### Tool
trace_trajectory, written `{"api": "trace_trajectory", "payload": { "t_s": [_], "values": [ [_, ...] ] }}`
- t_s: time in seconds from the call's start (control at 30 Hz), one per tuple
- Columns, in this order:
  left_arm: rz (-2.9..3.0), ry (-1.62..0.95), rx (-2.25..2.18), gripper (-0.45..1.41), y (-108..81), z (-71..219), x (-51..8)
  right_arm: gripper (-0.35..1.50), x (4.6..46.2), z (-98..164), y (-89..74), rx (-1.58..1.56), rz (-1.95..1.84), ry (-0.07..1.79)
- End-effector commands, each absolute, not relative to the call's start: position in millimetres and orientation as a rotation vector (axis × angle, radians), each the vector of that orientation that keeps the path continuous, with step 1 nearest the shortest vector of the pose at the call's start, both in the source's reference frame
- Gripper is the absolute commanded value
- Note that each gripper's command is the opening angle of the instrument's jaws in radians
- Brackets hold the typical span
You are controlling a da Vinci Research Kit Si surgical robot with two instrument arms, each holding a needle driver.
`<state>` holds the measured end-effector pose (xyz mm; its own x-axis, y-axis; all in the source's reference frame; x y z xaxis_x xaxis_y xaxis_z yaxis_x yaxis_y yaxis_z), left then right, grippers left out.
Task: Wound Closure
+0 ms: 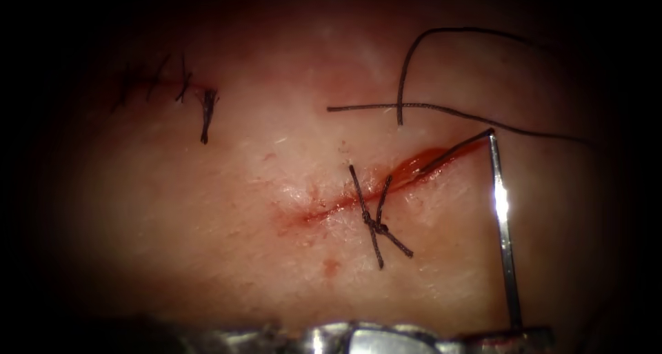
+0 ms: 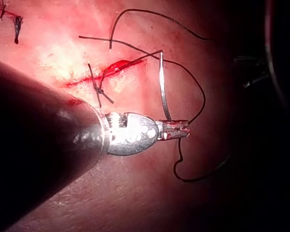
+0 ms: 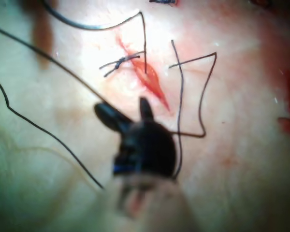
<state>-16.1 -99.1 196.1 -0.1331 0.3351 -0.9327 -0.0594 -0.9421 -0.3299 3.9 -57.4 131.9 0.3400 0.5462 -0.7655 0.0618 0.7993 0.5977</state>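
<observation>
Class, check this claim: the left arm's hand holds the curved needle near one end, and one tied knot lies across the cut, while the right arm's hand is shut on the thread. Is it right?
One error: in the right wrist view the right arm's hand is open, holding nothing. The rest holds: in the left wrist view the left arm's hand holds the curved needle near one end, and one tied knot lies across the cut.

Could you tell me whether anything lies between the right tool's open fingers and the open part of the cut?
Nothing visible does. The right tool hangs with fingers open, holding nothing, over bare tissue just short of the cut. Thread trails beside it. The left tool holds the needle near one end, outside the tissue.
</observation>
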Motion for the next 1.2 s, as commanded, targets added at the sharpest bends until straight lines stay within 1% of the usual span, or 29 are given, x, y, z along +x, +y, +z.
{"api": "trace_trajectory", "payload": {
  "t_s": [0.03, 0.2, 0.23, 0.27, 0.37, 0.57, 0.77, 0.83, 0.93, 1.03, 1.2],
  "values": [
    [2.169, -0.287, -1.871, -0.45, -99.7, 196, -16.5, 1.31, 5.5, 132, -57.3, 0.579, 0.383, 1.227],
    [2.221, -0.122, -1.86, -0.45, -96.0, 194, -15.8, 1.31, 8.3, 133, -57.4, 0.508, 0.498, 1.282],
    [2.25, -0.022, -1.841, -0.45, -93.9, 193, -15.3, 1.31, 9.4, 134, -58.1, 0.502, 0.503, 1.284],
    [2.26, 0.009, -1.833, -0.45, -93.0, 193, -15.1, 1.3, 9.8, 134, -58.5, 0.496, 0.497, 1.285],
    [2.301, 0.096, -1.807, -0.45, -90.3, 194, -14.1, 1.28, 11.3, 135, -60.3, 0.539, 0.534, 1.283],
    [2.321, 0.169, -1.774, -0.45, -85.1, 195, -10.9, 1.26, 15.2, 137, -64.0, 0.614, 0.57, 1.267],
    [2.324, 0.186, -1.772, -0.45, -85.6, 197, -9.3, 1.31, 17.3, 137, -64.2, 0.597, 0.579, 1.265],
    [2.322, 0.184, -1.781, -0.45, -87.2, 199, -9.4, 1.35, 17.1, 138, -64.5, 0.554, 0.463, 1.25],
    [2.31, 0.175, -1.795, -0.45, -90.2, 201, -9.7, 1.37, 15.4, 138, -65.7, 0.613, 0.296, 1.11],
    [2.316, 0.151, -1.79, -0.45, -93.2, 204, -9.8, 1.33, 12.4, 139, -68.0, 0.669, 0.183, 1.01],
    [2.313, 0.113, -1.771, -0.45, -97.2, 208, -9.7, 1.31, 7.6, 141, -71.2, 0.796, 0.166, 0.815]
  ]
}}
